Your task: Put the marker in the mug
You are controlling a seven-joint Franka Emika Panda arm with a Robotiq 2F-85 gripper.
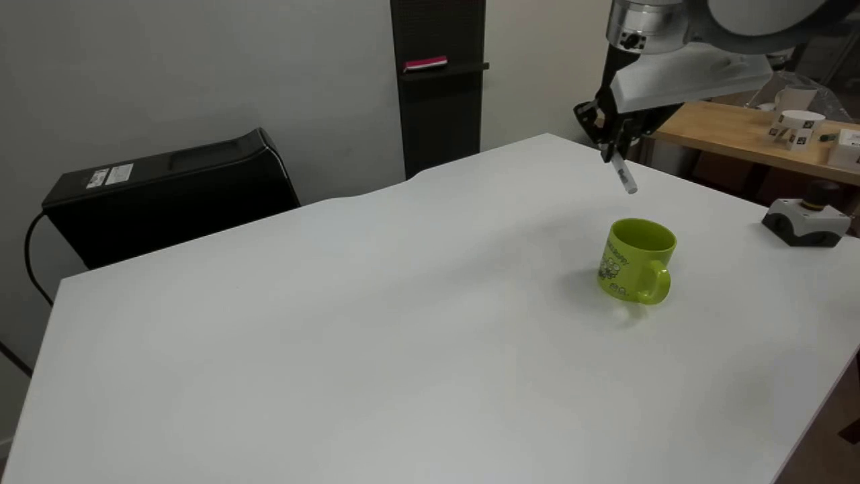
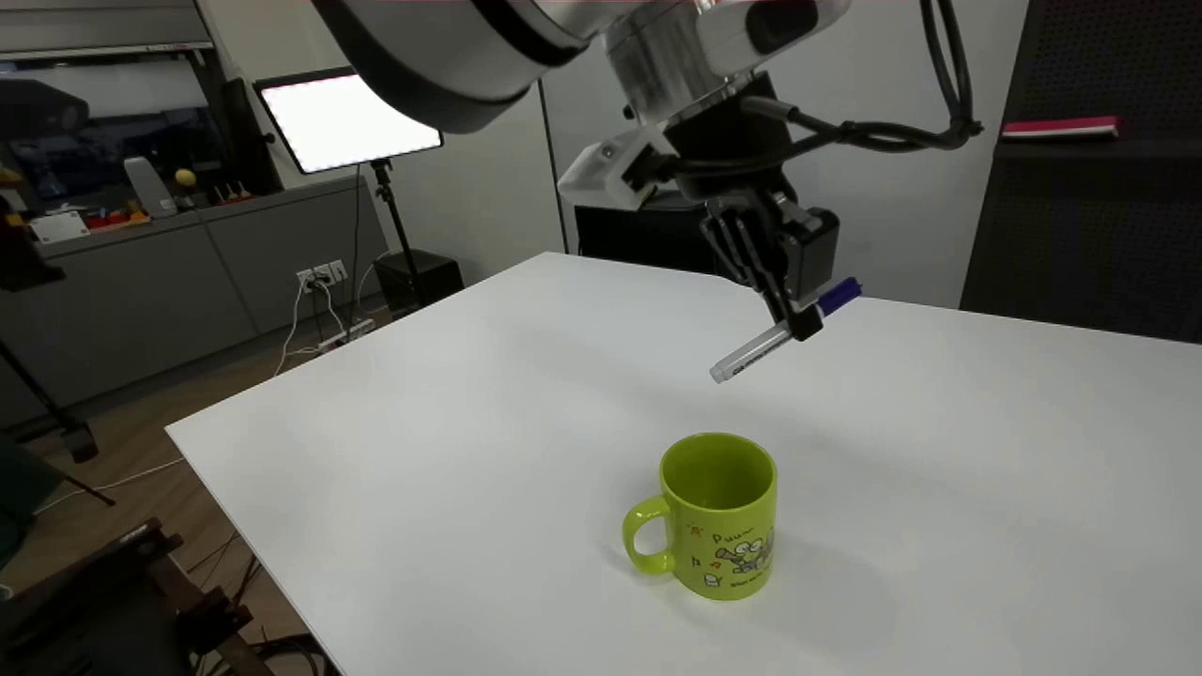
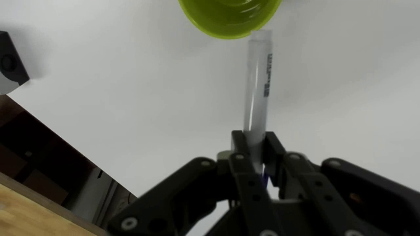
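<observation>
While the arm (image 2: 657, 70) hangs in from abt 11 o'clock in an exterior view, its wrist leans over so the gripper (image 3: 256, 141) aims down toward roughly 5 o'clock, def tilted rather than plumb. It's pinched in narrow w/ the marker (image 2: 756, 349) clamped btwn the tips, up in the air & clear of the table (image 2: 423, 451). Marker's slanted too: clear end toward 8 o'clock there, dark blue end toward 2, w/ the grip nearer the blue. Mug (image 2: 723, 526) (lime green, upright on the table) sits lower, approx 6 o'clock from that clear end in both exterior views, visible gap btwn them, so marker's outside the mug rn. In an exterior view the handle (image 1: 661, 286) sits btwn 4 & 5 o'clock on the mug, & a grey/black box (image 1: 803, 222) w/ a dark knob on top is on the table near 3 o'clock from it. Wrist view: gripper's at abt 5 o'clock, marker pts up to 12, clear end just overlapping the mug's rim from that angle, & the mug's cut off by the top edge.
</observation>
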